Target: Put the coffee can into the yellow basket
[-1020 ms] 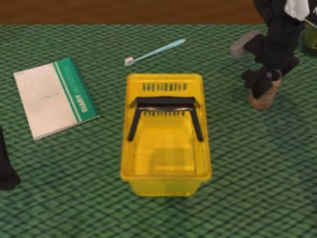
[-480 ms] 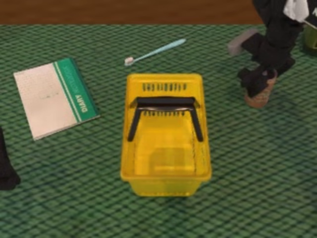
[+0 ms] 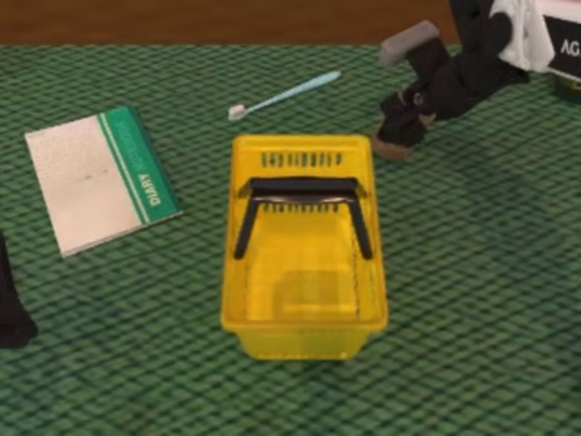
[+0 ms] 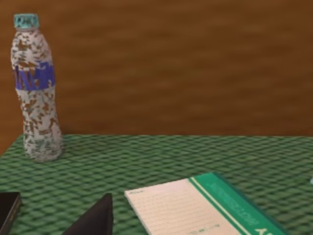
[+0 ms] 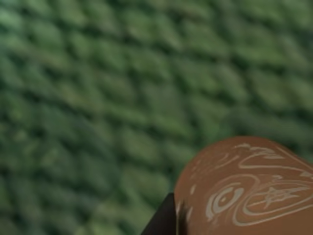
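The yellow basket [image 3: 238, 272] stands in the middle of the green cloth, its black handle [image 3: 302, 189] folded across the far half. My right gripper [image 3: 402, 116] is shut on the coffee can [image 3: 390, 147], held just off the basket's far right corner. Only the can's tan lower end shows there. In the right wrist view the brown can [image 5: 249, 191] with pale markings fills the corner, a dark fingertip [image 5: 164, 221] against it, with green cloth beyond. My left gripper [image 3: 11, 318] is parked at the left edge, open and holding nothing; one fingertip [image 4: 98, 218] shows.
A green-and-white notebook [image 3: 100, 177] lies left of the basket. A pale blue toothbrush [image 3: 283, 94] lies behind the basket. A patterned bottle [image 4: 35, 93] with a blue label stands near the cloth's back edge. A wooden strip [image 3: 227, 20] runs behind the cloth.
My right gripper has carried the coffee can up off the cloth and leftward, from the right side to the basket's far right corner. The left arm has not moved.
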